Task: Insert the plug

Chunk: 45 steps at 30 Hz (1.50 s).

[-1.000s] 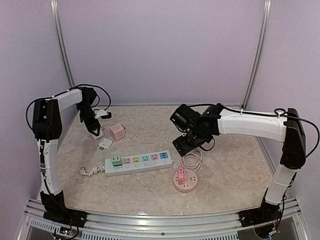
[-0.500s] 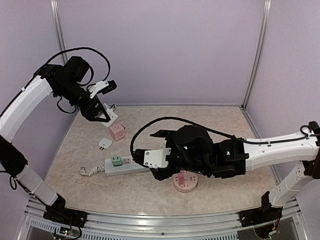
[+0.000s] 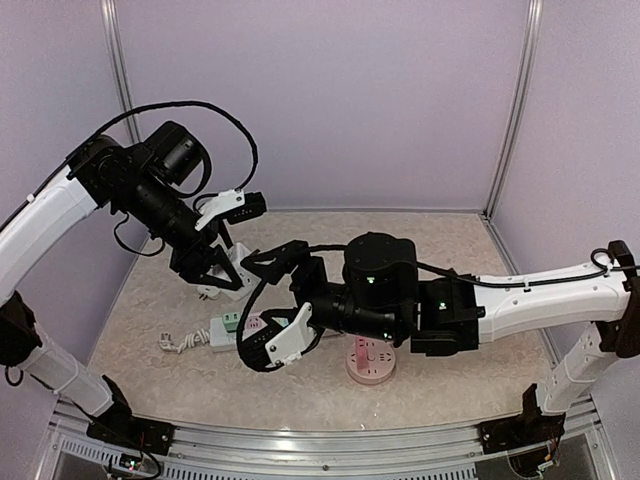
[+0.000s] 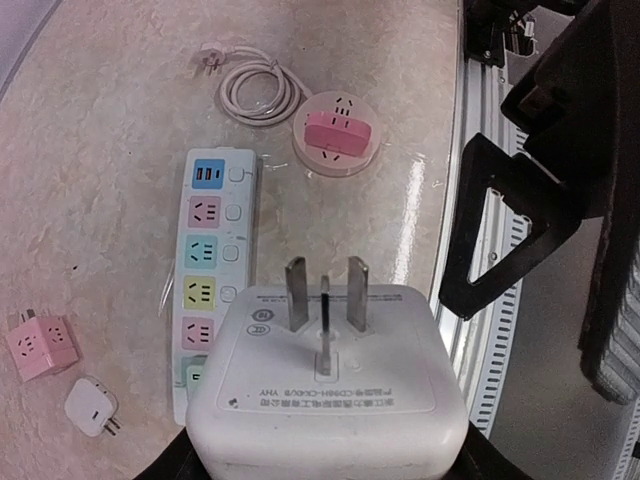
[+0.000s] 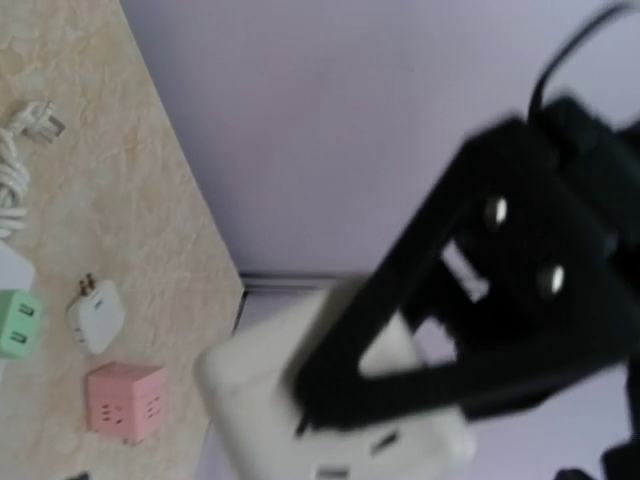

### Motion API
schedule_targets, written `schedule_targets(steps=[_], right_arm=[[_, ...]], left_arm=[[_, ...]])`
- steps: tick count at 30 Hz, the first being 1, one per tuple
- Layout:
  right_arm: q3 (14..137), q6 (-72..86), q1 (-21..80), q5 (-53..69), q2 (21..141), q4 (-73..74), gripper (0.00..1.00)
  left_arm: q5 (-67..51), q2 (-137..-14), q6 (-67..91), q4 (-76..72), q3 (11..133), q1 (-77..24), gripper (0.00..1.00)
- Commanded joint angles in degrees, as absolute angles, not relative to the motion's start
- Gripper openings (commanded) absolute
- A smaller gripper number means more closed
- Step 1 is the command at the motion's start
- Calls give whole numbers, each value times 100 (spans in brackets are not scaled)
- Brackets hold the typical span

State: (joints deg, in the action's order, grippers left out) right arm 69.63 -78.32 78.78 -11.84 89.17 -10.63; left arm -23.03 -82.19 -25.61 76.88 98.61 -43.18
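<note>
My left gripper (image 3: 222, 268) is shut on a white cube adapter (image 3: 226, 258) and holds it in the air above the left end of the power strip (image 3: 228, 327). In the left wrist view the adapter (image 4: 325, 385) fills the bottom, its three metal prongs (image 4: 325, 295) pointing out over the strip (image 4: 215, 270) with its coloured sockets. My right gripper (image 3: 265, 312) is open, its jaws spread wide just right of the adapter; one black finger (image 4: 490, 230) shows in the left wrist view. The right wrist view is blurred and shows the adapter (image 5: 270, 390) behind a black finger.
A round pink socket (image 3: 372, 362) lies right of the strip, with a coiled white cable (image 4: 260, 90) beyond it. A pink cube (image 4: 42, 345) and a small white plug (image 4: 90, 405) lie near the strip's other end. A green adapter (image 5: 18, 322) sits in the strip.
My left arm has carried the white adapter up and right, towards the strip. My right arm has swung left, and its open jaws now stand beside the adapter.
</note>
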Motion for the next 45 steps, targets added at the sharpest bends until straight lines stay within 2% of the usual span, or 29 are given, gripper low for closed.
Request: schedule_targets(steps=[1, 8, 12, 18, 20, 22, 23, 27, 31, 32, 33, 34, 35, 37, 38, 42, 45], right_arm=[[7376, -8417, 7949, -1092, 9191, -849, 100], [7841, -8654, 7930, -1461, 9602, -540, 99], [7911, -8622, 7841, -1425, 9644, -464, 95], [8068, -8492, 7716, -1244, 9690, -40, 93], [8144, -8467, 7693, -1205, 9747, -35, 90], [8234, -8505, 7692, -1249, 9837, 102, 83], [8271, -8503, 7693, -1268, 9879, 96, 77], [8281, -8386, 7692, -1204, 9926, 29, 43], [8219, -8071, 7698, -1408, 9921, -361, 25], [8219, -7926, 7694, -1499, 9908, -447, 21], [8218, -7713, 7692, -1572, 9895, -557, 17], [8212, -7463, 7692, -1633, 9878, -674, 13], [8203, -7158, 7689, -1687, 9852, -816, 10], [8110, -6554, 7673, -1821, 9795, -1241, 0], [7991, -6297, 7673, -1918, 9753, -1616, 0], [7252, -5159, 7673, -2411, 9643, -3773, 0], [7011, -4028, 7675, -2818, 9723, -5245, 0]], left_arm=[[-2405, -8334, -2477, 8247, 9850, -4372, 0], [-2497, -8322, -2573, 8306, 9857, -4499, 0], [-2578, -8232, -2661, 8332, 9796, -4509, 0], [-2739, -8185, -2810, 8396, 9837, -4509, 0], [-2737, -8179, -2812, 8373, 9833, -4509, 0], [-2778, -8197, -2820, 8403, 9870, -4509, 0], [-2785, -8239, -2821, 8418, 9897, -4513, 0], [-2767, -8275, -2855, 8446, 9932, -4517, 0], [-2708, -8278, -2936, 8518, 10016, -4516, 0], [-2637, -8286, -2952, 8548, 10091, -4510, 20], [-2502, -8288, -2960, 8596, 10200, -4509, 44], [-2341, -8284, -2979, 8641, 10326, -4504, 63], [-2197, -8273, -3006, 8695, 10488, -4490, 77], [-1934, -8185, -3067, 8744, 10798, -4403, 95], [-1825, -8133, -3074, 8733, 10965, -4360, 98], [-1514, -7754, -2975, 8432, 11444, -4148, 99], [-1703, -7359, -2775, 7893, 11348, -4037, 99]])
